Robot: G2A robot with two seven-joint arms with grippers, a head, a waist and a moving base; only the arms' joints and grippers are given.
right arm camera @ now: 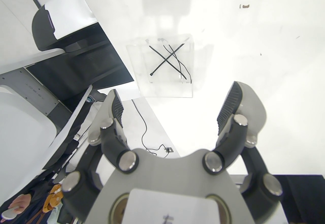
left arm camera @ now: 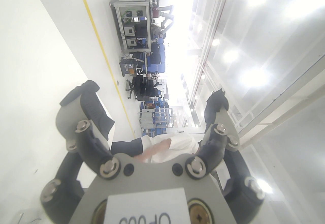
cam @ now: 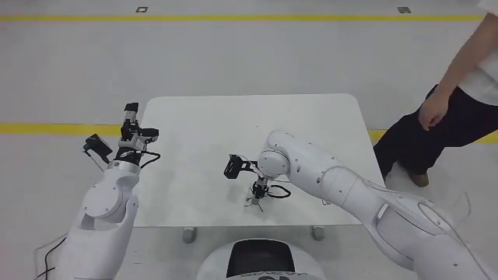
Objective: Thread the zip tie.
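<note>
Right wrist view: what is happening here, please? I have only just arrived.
The right gripper hangs over a clear tray of crossed black zip ties near the front edge of the table, jaws open, holding nothing. The left gripper is raised by the table's left edge, jaws open too. No tie is picked up yet, so threading has not begun.

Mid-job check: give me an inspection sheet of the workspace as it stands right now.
Surface: white table.
Job's things: black zip ties, crossed, in a clear tray near the table's edge.
Clutter: a few dark specks on the table.
Grippers: right gripper open, empty, above the tray; left gripper open, empty, beside the table's left edge.
Cables: black cable on the floor.
Surroundings: yellow floor lines, equipment racks.
</note>
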